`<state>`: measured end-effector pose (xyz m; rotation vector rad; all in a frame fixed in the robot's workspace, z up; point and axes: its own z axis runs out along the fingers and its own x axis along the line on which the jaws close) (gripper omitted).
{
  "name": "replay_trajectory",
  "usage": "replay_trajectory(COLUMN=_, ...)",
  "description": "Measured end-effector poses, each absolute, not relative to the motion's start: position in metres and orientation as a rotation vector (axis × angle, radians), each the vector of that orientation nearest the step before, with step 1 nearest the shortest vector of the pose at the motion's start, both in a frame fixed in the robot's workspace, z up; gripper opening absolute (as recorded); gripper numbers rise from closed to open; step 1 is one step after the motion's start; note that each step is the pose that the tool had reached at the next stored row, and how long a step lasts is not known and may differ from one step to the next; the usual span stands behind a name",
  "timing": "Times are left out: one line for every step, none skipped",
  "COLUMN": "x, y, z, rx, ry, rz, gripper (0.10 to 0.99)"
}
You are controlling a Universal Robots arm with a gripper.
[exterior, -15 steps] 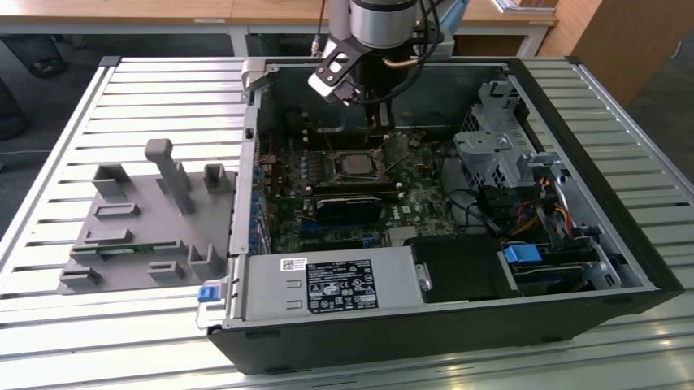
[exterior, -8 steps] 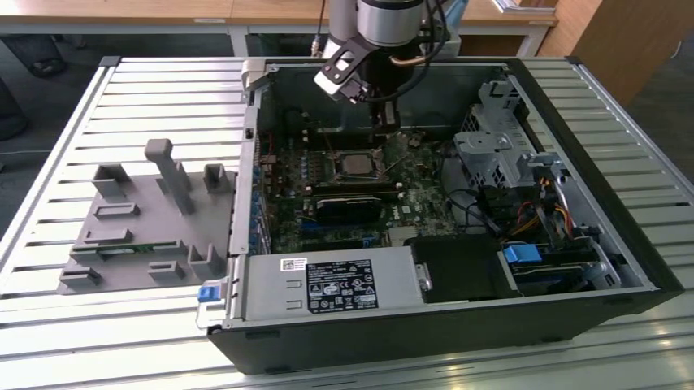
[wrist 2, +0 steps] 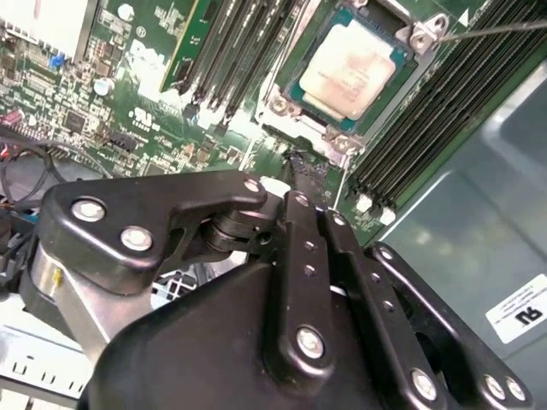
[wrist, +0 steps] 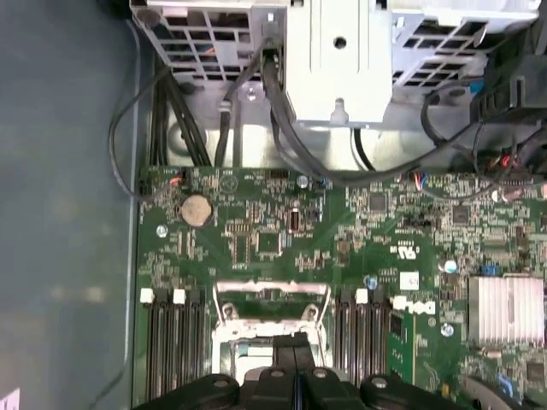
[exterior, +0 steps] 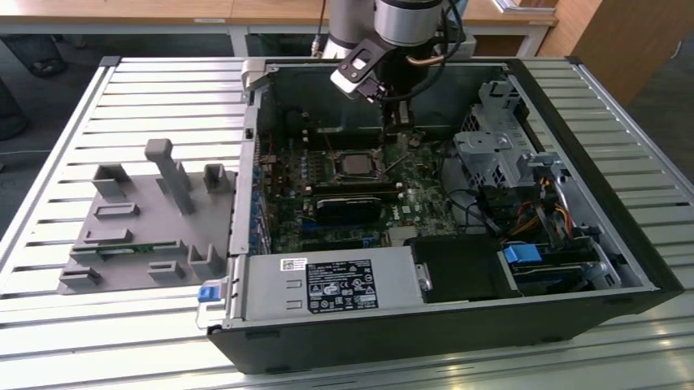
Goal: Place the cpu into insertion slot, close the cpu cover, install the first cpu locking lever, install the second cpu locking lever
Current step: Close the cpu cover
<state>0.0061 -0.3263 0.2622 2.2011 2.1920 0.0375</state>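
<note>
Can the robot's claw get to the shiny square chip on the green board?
Probably yes: the claw hangs right beside the silver-topped square chip, with nothing between them.

The cpu [wrist 2: 350, 70] has a dull silver-grey metal top, the circuit board [wrist 2: 154, 73] a glossy green face, the tool [wrist 2: 301, 169] matt black links with shiny screws

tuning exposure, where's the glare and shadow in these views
Exterior view: the slatted table gleams, the green board inside the case lies in shade; second wrist view: the cpu top shows a pale sheen, the pincer is dark; first wrist view: the metal cage is brightest.
</note>
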Motion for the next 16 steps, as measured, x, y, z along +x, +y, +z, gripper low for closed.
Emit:
replay_trajectory(x=0.007, y=-0.326, z=0.263, rx=2.201, ry=2.192, rz=0.037, gripper=0.106)
replay_trajectory(x=0.007, y=-0.326, z=0.263, rx=2.201, ry=2.193, rz=0.037, gripper=0.106)
replay_trajectory(x=0.008, y=-0.326, z=0.264, rx=2.201, ry=2.193, rz=0.037, gripper=0.106)
replay_trajectory(x=0.008, y=-0.326, z=0.264, rx=2.202, ry=2.193, rz=0.037, gripper=0.106)
replay_trajectory(x=0.009, y=-0.326, z=0.264, rx=2.201, ry=2.193, rz=0.037, gripper=0.106)
replay_trajectory(x=0.010, y=-0.326, z=0.264, rx=2.201, ry=2.194, rz=0.037, gripper=0.106)
replay_trajectory(x=0.012, y=-0.326, z=0.264, rx=2.200, ry=2.195, rz=0.037, gripper=0.106)
replay_trajectory(x=0.013, y=-0.326, z=0.264, rx=2.199, ry=2.196, rz=0.037, gripper=0.106)
replay_trajectory(x=0.015, y=-0.326, z=0.264, rx=2.198, ry=2.197, rz=0.037, gripper=0.106)
replay_trajectory(x=0.016, y=-0.326, z=0.264, rx=2.197, ry=2.197, rz=0.037, gripper=0.106)
replay_trajectory(x=0.018, y=-0.325, z=0.264, rx=2.197, ry=2.198, rz=0.037, gripper=0.106)
replay_trajectory(x=0.019, y=-0.324, z=0.264, rx=2.197, ry=2.198, rz=0.037, gripper=0.106)
replay_trajectory(x=0.021, y=-0.324, z=0.264, rx=2.197, ry=2.198, rz=0.037, gripper=0.106)
replay_trajectory(x=0.022, y=-0.323, z=0.264, rx=2.197, ry=2.198, rz=0.037, gripper=0.106)
replay_trajectory(x=0.023, y=-0.323, z=0.264, rx=2.197, ry=2.198, rz=0.037, gripper=0.106)
replay_trajectory(x=0.024, y=-0.322, z=0.264, rx=2.197, ry=2.198, rz=0.036, gripper=0.106)
